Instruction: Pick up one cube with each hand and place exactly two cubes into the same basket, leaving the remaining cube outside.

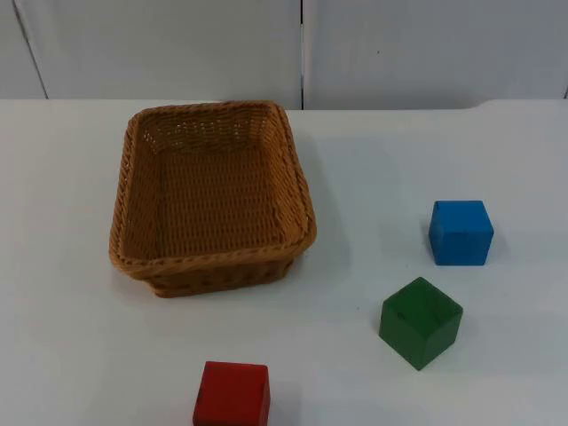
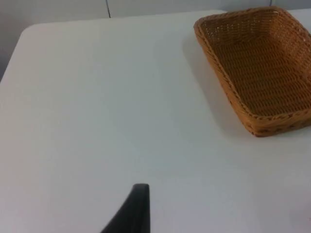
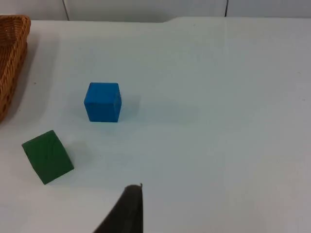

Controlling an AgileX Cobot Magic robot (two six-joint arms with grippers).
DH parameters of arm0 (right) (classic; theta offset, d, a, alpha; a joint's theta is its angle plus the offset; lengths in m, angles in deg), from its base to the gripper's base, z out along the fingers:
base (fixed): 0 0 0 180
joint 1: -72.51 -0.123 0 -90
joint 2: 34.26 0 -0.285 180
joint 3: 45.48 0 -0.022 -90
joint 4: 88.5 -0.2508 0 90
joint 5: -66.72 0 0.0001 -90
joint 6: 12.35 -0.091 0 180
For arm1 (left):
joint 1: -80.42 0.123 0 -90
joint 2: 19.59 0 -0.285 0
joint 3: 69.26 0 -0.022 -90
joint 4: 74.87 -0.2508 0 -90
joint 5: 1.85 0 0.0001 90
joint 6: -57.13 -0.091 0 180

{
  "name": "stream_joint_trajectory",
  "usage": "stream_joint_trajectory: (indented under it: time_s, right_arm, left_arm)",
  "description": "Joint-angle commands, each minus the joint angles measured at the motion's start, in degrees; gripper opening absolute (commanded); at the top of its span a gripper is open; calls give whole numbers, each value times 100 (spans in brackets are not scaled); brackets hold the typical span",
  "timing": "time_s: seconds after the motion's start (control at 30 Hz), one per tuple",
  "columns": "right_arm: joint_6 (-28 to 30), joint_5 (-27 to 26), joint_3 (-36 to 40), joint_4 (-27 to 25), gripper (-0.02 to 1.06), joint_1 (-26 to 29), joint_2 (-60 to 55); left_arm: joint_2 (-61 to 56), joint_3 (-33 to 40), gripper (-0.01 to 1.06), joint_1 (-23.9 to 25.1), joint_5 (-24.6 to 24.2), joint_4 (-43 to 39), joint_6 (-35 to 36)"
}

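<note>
from above i count one wicker basket (image 1: pixel 211 197) and three cubes: a blue cube (image 1: pixel 461 232), a green cube (image 1: pixel 421 321) and a red cube (image 1: pixel 232 395). the basket sits on the white table (image 1: pixel 71 337) with nothing inside it, and all three cubes lie outside it. the blue one is well off to the basket's side, the green one is near it and turned at an angle, and the red one sits at the near edge, apart from the others. the table runs back to a grey partition wall (image 1: pixel 160 44) with seams between its panels.

along the left gripper (image 2: pixel 136 206) one black fingertip stands over bare table, and i cannot tell whether its fingers are apart or closed. the basket lies ahead of it and off to one side, well apart, its woven rim and open floor plain to see. the table's rounded corner and the wall behind it show here too.

along the right gripper (image 3: pixel 129 208) again one black fingertip stands over the table, and i cannot tell how its fingers are set. the green cube (image 3: pixel 47 156) is near it, tilted on its spot, and the blue cube (image 3: pixel 102 102) sits square beyond that, apart from the green one. an edge of the basket (image 3: pixel 10 58) shows further off.
</note>
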Motion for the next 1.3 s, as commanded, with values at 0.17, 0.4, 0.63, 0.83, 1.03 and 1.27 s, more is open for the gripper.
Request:
stream_joint_trajectory:
  time_s: [0.17, 0.4, 0.63, 0.83, 1.03, 1.27]
  right_arm:
    - [21, -312, -100, 6, 105, 44, -475]
    - [21, -685, -120, -15, 105, 33, -1006]
    - [21, -802, -288, -15, 105, 33, -1612]
    - [21, -907, -622, -15, 105, 33, -2318]
    - [21, -933, -1104, -27, 105, 33, -3031]
    - [21, -984, -1444, -27, 105, 33, -3562]
  left_arm:
    - [-5, -183, 105, 7, 46, 35, 57]
    - [572, -183, 105, 7, 87, 84, 240]
    - [1001, -183, 105, 7, 136, 297, 240]
    - [1290, -183, 105, 7, 265, 525, 240]
    - [1478, -183, 105, 7, 346, 639, 240]
    - [1642, -324, 105, 7, 383, 678, 240]
